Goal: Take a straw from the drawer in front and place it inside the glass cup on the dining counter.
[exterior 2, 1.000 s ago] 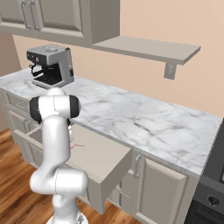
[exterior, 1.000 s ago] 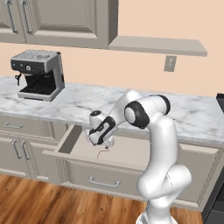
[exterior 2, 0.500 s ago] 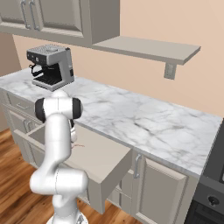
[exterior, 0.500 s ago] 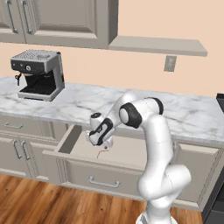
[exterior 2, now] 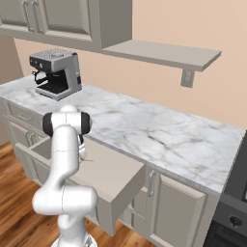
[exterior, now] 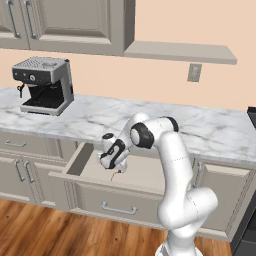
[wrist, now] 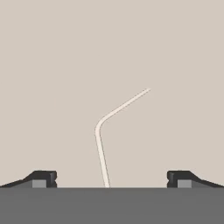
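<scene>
The drawer (exterior: 102, 194) stands pulled out below the marble worktop, its beige floor (exterior 2: 113, 176) bare. The straw (wrist: 99, 140) lies flat on that floor, a thin bent line that looks pale in the hand view, running up between my fingertips (wrist: 43, 178) with its angled tip to the upper right. From the base views the straw (exterior: 116, 174) is a small reddish sliver just under my hand, and the straw (exterior 2: 88, 159) shows beside the arm. My gripper (exterior: 115, 168) hangs low inside the drawer, open, fingers wide either side of the straw. The gripper (wrist: 111, 179) touches nothing. The glass cup and dining counter are out of view.
An espresso machine (exterior: 44, 86) stands on the long marble worktop (exterior: 215, 132) at the left. Wall cabinets and a shelf (exterior: 180, 51) hang above. Closed beige cabinet doors (exterior 2: 178, 212) flank the drawer, and a dark oven (exterior 2: 231, 217) sits at the far right.
The hand has sunk a little deeper into the drawer and the elbow has swung slightly left. The straw has not moved.
</scene>
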